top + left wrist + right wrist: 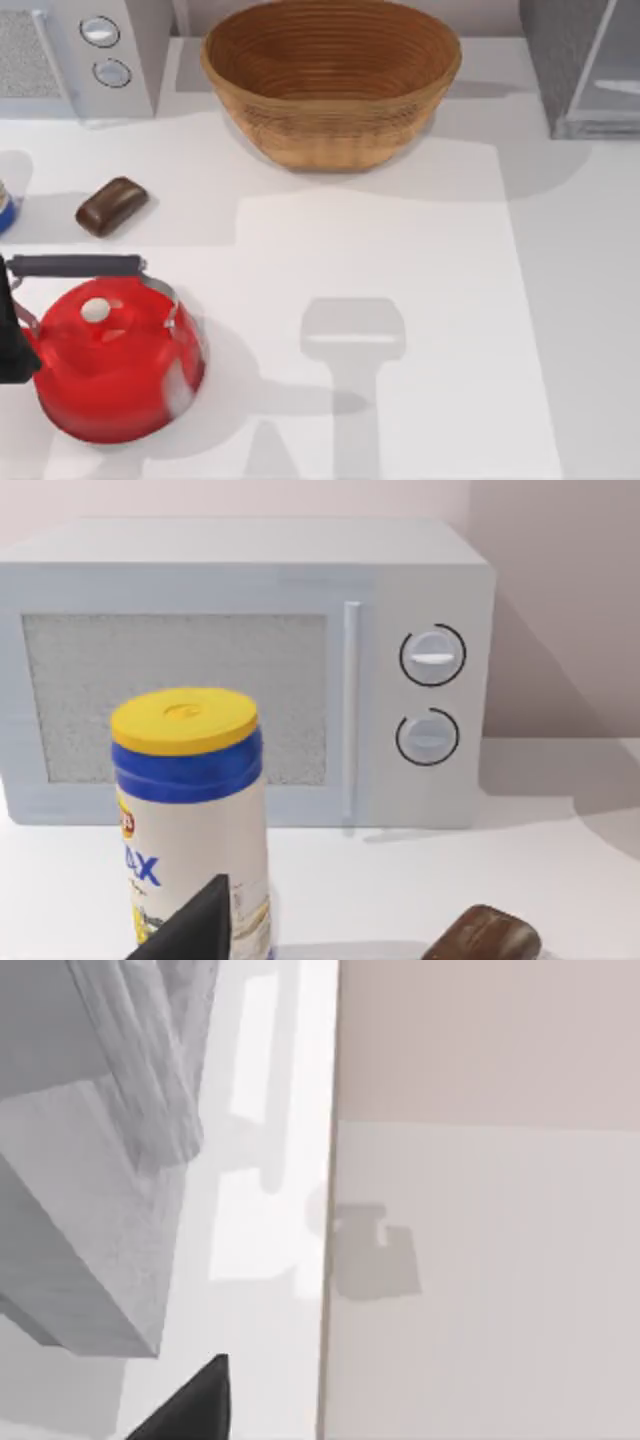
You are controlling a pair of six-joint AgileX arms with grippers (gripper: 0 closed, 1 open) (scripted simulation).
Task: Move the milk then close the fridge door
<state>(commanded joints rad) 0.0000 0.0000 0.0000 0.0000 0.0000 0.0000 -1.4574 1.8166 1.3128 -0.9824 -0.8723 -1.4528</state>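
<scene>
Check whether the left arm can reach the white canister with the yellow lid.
Probably yes: the yellow-lidded white canister stands just ahead of the left gripper, nothing between; the brown rounded block lies aside.

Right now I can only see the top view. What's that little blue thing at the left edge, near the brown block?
Observer: A canister with a yellow lid over a blue band.
Operator: Is it standing up?
Observer: Yes, upright, in front of the microwave.
Operator: Any writing on it?
Observer: Blue letters on a white label; I can read "AX".
</scene>
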